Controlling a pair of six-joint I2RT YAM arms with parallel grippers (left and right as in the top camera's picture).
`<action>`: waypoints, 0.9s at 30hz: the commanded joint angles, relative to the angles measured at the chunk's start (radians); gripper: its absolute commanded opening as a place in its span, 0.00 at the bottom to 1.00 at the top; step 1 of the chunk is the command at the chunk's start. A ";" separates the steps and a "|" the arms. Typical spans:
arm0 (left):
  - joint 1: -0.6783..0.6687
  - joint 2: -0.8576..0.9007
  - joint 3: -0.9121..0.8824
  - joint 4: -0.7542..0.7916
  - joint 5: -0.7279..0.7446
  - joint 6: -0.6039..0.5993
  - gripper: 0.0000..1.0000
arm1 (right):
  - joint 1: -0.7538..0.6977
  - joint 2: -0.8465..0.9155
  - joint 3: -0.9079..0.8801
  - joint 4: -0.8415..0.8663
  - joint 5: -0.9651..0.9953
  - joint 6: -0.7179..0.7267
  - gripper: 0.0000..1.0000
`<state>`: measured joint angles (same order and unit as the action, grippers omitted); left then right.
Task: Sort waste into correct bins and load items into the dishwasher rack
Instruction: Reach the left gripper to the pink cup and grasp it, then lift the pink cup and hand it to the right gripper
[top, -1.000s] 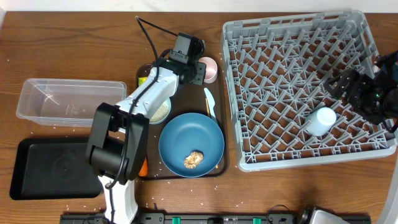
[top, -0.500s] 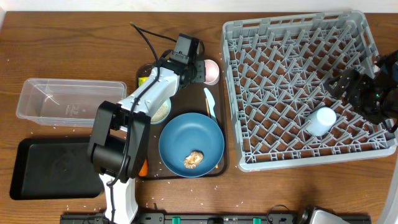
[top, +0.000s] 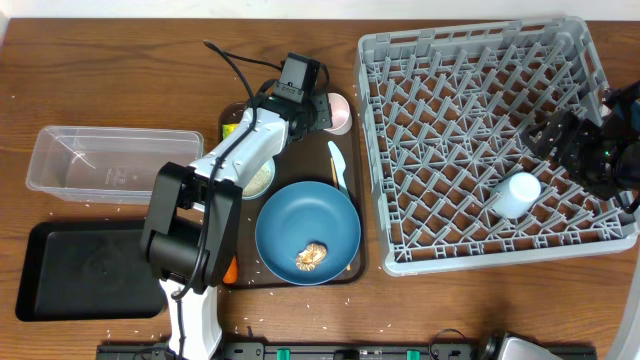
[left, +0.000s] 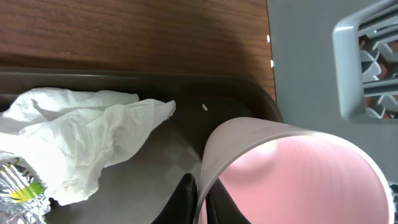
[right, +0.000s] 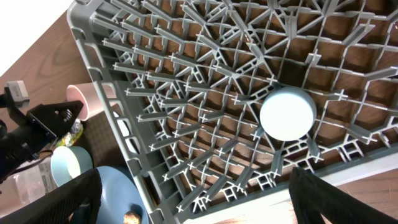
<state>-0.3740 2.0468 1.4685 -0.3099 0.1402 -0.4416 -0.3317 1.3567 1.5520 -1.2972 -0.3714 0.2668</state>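
Bench (top: 120, 70) first: rack (top: 372, 150) on right half, biggest thing by far. Blue cup (right: 286, 114) already inside it, toward near right corner, seen end-on, prob. mouth down. Right fingers (right: 62, 199) hang over that corner, spread wide, holding nothing.

Left of rack, just beside it: brown tray (top: 318, 155). Carries plate (top: 300, 215) w/ lump (top: 311, 257) on it, bowl (right: 68, 165), knife (top: 338, 165), napkin (left: 81, 137) and wrapper (left: 18, 193). Tub (top: 110, 165) and black bin (top: 80, 270) well apart to the left, bin nearer the front edge.

Pink cup (left: 298, 180) at tray's far right corner, close to rack wall. Left fingers (left: 186, 198) look clamped on its thin wall, one outside, one prob. inside the rim; inner one hard to make out.

Step in hand, as judged: getting pink cup off tray and into rack. To do it well:
- Keep pinch firm but not crushing; thin wall may flex or twist out.
- Lift straight up first, till base clears tray lip and rack rim.
- Swing over wall slowly, no bump on grey edge.
- Turn mouth down, seat btwn pegs in a free cell, away from blue cup.
- Release only once cup sits steady.
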 joint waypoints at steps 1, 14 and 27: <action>0.004 0.019 0.008 0.001 0.009 -0.018 0.06 | -0.007 -0.002 0.005 -0.001 -0.014 -0.014 0.89; 0.009 -0.127 0.008 -0.161 0.076 0.135 0.06 | 0.056 -0.002 0.005 0.006 -0.067 -0.203 0.82; 0.268 -0.491 0.008 -0.189 0.721 0.070 0.06 | 0.238 -0.002 0.005 0.231 -0.544 -0.406 0.83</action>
<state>-0.1505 1.5753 1.4689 -0.4973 0.5888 -0.3447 -0.1261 1.3567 1.5517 -1.0981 -0.6952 -0.0582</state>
